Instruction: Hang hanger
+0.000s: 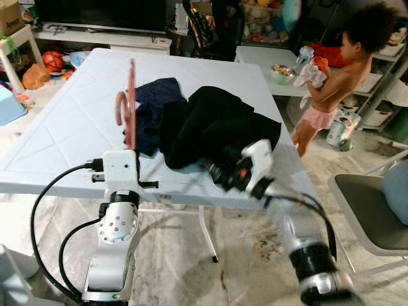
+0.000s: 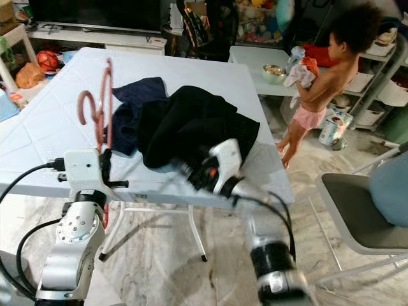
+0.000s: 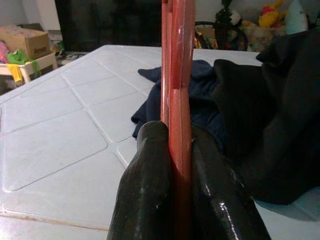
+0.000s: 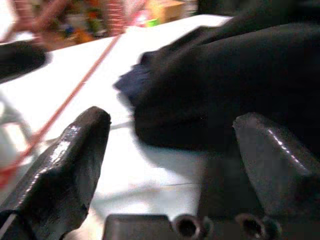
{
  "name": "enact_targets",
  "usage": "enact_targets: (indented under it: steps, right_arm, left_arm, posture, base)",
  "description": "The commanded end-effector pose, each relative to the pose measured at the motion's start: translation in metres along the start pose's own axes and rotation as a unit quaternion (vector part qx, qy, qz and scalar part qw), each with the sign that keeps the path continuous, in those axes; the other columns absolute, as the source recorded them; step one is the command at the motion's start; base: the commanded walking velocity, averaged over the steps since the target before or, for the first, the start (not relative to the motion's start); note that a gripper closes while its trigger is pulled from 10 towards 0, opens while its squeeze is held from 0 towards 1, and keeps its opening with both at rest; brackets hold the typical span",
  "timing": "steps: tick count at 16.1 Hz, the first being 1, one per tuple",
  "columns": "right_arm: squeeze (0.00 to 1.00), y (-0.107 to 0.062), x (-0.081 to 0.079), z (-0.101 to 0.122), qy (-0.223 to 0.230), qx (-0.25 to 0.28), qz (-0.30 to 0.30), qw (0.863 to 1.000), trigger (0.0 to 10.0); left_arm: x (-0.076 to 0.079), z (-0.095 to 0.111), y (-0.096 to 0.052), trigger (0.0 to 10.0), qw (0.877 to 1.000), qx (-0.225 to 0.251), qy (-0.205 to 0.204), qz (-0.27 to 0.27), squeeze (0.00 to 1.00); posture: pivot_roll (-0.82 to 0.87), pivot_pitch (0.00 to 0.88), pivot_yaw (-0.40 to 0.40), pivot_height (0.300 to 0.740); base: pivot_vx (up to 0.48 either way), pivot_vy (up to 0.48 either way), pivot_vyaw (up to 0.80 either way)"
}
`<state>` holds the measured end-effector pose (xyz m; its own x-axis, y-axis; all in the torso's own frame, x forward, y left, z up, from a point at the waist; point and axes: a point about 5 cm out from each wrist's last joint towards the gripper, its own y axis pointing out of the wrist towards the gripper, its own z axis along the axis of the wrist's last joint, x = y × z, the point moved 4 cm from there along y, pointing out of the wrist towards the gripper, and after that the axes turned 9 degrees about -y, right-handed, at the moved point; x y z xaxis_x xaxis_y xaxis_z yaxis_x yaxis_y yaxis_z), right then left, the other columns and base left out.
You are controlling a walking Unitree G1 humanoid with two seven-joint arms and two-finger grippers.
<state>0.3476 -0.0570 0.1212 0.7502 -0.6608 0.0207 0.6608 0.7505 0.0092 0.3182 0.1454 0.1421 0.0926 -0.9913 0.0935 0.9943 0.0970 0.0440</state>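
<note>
A reddish-pink hanger (image 1: 131, 95) stands upright over the front left of the white table (image 1: 64, 134), its hook (image 1: 120, 107) curling to the left. My left gripper (image 3: 180, 150) is shut on the hanger's lower part, one black finger (image 3: 147, 190) on each side. A black garment (image 1: 210, 124) lies heaped mid-table, partly over a navy garment (image 1: 152, 95). My right gripper (image 4: 170, 145) is open at the table's front edge and points at the black garment's near side, with nothing between its fingers (image 4: 65, 165). That arm looks blurred.
A person (image 1: 344, 70) holding a cloth stands to the right, beyond the table. A grey chair (image 1: 370, 204) stands at the near right. A small table with a bowl (image 1: 280, 73) is behind. Toys and a low TV stand (image 1: 102, 35) line the back.
</note>
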Motion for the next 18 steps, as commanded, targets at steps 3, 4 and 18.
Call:
enact_targets:
  steps: [3, 4, 18]
  right_arm:
    - [0.0, -0.01, 0.005, 0.017, -0.028, 0.031, -0.044, 0.998, 10.0]
    - [0.0, -0.016, 0.016, 0.02, -0.032, 0.036, -0.101, 0.994, 10.0]
    - [0.0, -0.038, 0.046, 0.024, -0.077, 0.015, -0.276, 0.958, 10.0]
  left_arm:
    - [0.009, 0.002, 0.0, 10.0, 1.0, 0.006, -0.008, -0.015, 0.0]
    - [0.009, 0.001, -0.002, 10.0, 1.0, 0.005, -0.009, -0.016, 0.0]
    - [0.021, -0.004, -0.005, 10.0, 0.998, -0.011, -0.009, -0.057, 0.0]
  posture:
    - [-0.02, 0.0, -0.095, 0.74]
    - [-0.02, 0.0, -0.1, 0.74]
    - [-0.03, 0.0, -0.093, 0.74]
  base:
    - [0.0, 0.0, 0.0]
    - [0.0, 0.0, 0.0]
    - [-0.037, 0.0, 0.0]
